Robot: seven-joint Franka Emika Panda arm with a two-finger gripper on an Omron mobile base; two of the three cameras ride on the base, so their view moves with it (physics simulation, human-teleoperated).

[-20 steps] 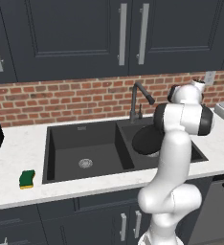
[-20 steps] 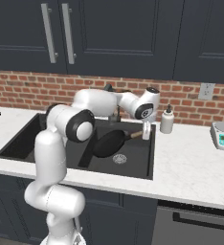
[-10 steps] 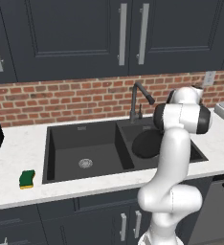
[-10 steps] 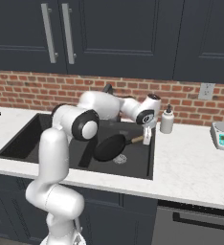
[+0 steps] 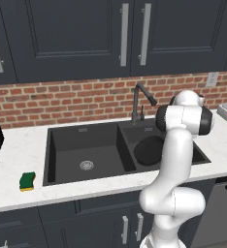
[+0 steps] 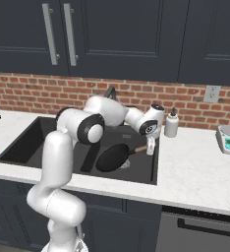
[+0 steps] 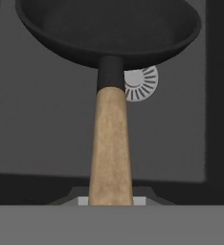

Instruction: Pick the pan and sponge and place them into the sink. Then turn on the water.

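My gripper (image 6: pixel 150 147) is shut on the tan wooden handle (image 7: pixel 110 143) of the black pan (image 6: pixel 112 157). The pan (image 5: pixel 148 150) hangs low inside the right basin of the black sink (image 5: pixel 81 145), and in the hand view its bowl (image 7: pixel 109 24) reaches out past the basin's silver drain (image 7: pixel 142 83). On the counter left of the sink lies the green and yellow sponge (image 5: pixel 27 180), far from the gripper. The dark gooseneck faucet (image 5: pixel 139 94) stands behind the divider, and no water runs from it.
A white soap dispenser (image 6: pixel 171 123) stands just right of the sink's back corner, close to my hand. Farther right on the counter sits a small scale (image 6: pixel 228 138). The left basin has its own drain (image 5: pixel 87 165). A brick wall and dark cabinets rise behind.
My hand has come down and slightly right with the pan, lowering it deeper into the right basin. The sponge has not moved.
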